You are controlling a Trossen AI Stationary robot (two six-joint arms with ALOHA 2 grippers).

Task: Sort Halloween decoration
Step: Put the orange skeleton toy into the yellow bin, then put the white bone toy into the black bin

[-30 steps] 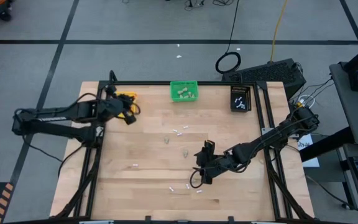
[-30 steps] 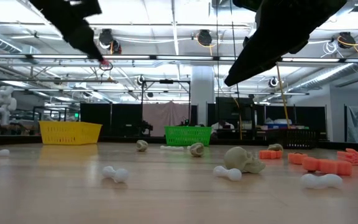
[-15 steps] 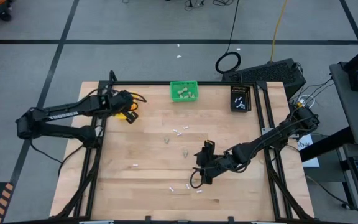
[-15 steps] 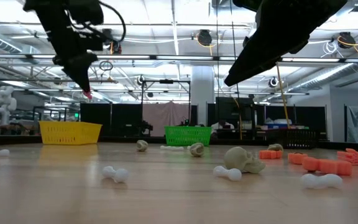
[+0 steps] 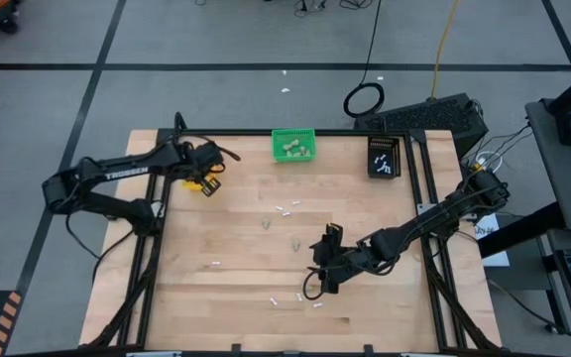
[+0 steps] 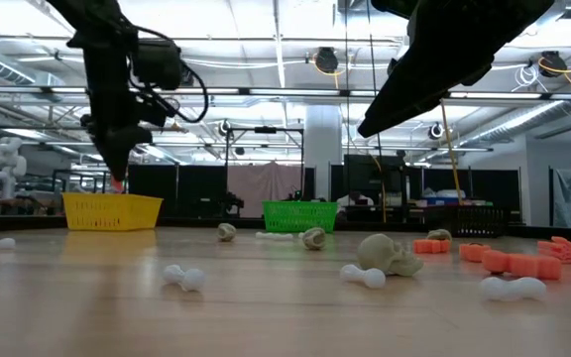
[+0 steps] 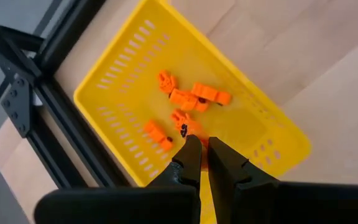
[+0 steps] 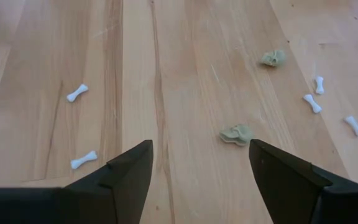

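Left gripper (image 5: 206,171) hangs over the yellow bin (image 5: 202,184) at the tabletop's far left corner, fingers pressed together. Whether a bit sits pinched between them cannot be told from above. Right gripper (image 5: 322,260) waits low over mid-table toward the near edge, jaws spread wide, nothing in them. Green bin (image 5: 293,145) at the middle of the far edge holds beige lumps; black bin (image 5: 384,157) toward the far right corner holds white sticks. Loose white sticks (image 5: 287,208) lie scattered mid-table.

Low view: left gripper (image 6: 117,180) points straight down, just above the yellow bin (image 6: 112,210), likely placed so a drop lands inside. A speck of orange shows at its tip. Skull-like beige lump (image 6: 389,255), white bones (image 6: 183,277) and orange bits (image 6: 509,260) lie unsorted on the wood.

Left wrist view: fingers (image 7: 190,155) nearly touching, aimed at the orange pieces (image 7: 189,104) already in the yellow bin (image 7: 113,111). An orange bit shows right at the fingertips; whether it is gripped, I cannot tell.

Right wrist view: open fingers (image 8: 132,169) frame bare wood, a beige lump (image 8: 235,134) just ahead between them — probably the next pick. Bones (image 8: 77,93) lie to either side.
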